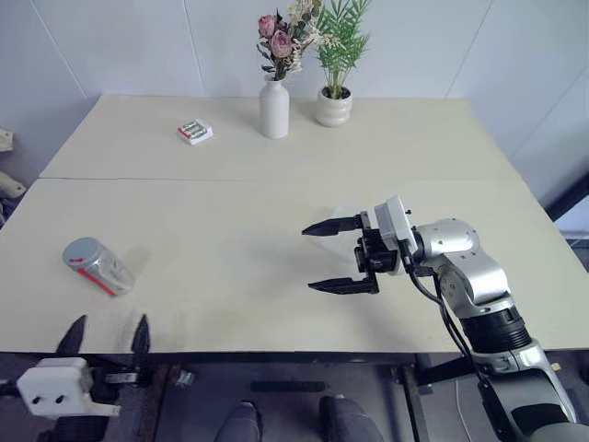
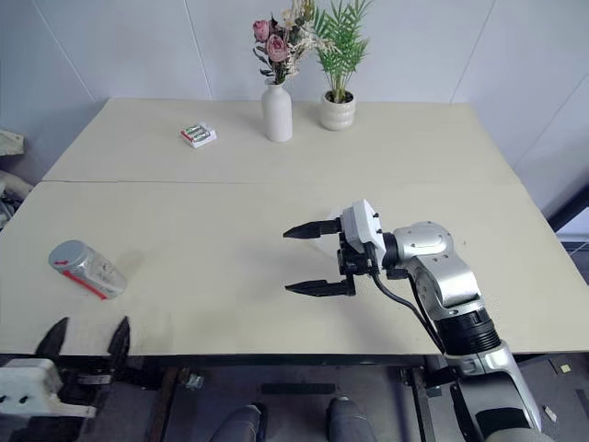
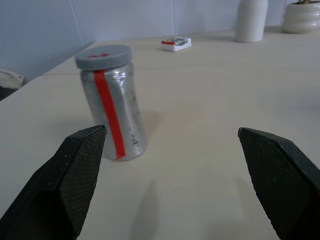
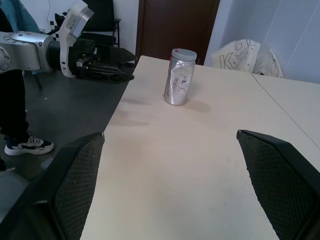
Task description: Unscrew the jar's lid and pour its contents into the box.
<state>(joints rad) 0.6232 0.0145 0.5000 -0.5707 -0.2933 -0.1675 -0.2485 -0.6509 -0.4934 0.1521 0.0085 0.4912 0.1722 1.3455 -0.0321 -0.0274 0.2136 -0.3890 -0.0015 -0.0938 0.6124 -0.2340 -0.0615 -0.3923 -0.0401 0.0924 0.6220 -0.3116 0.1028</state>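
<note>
The jar [image 1: 98,266], lid [image 3: 104,56] still on, stands upright near the table's [image 1: 276,203] front left corner, just ahead of the spread-fingered left gripper [image 1: 106,333], while the equally open right gripper [image 1: 336,256] hovers well apart mid-table.

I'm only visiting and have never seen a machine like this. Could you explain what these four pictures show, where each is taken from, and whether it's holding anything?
It is a humanoid robot with two arms, each ending in a two-fingered black gripper. The two wide pictures come from cameras in its head, looking down over a beige table. The other two come from cameras on its wrists, looking out between each gripper's own fingers.

The right gripper hangs open over the table's middle, pointing toward the jar. The left gripper is open at the near edge. Neither holds anything.

The silver jar with a red stripe stands near the left gripper, its grey lid on. At the far side are a white vase of flowers, a potted plant and a battery pack.
</note>
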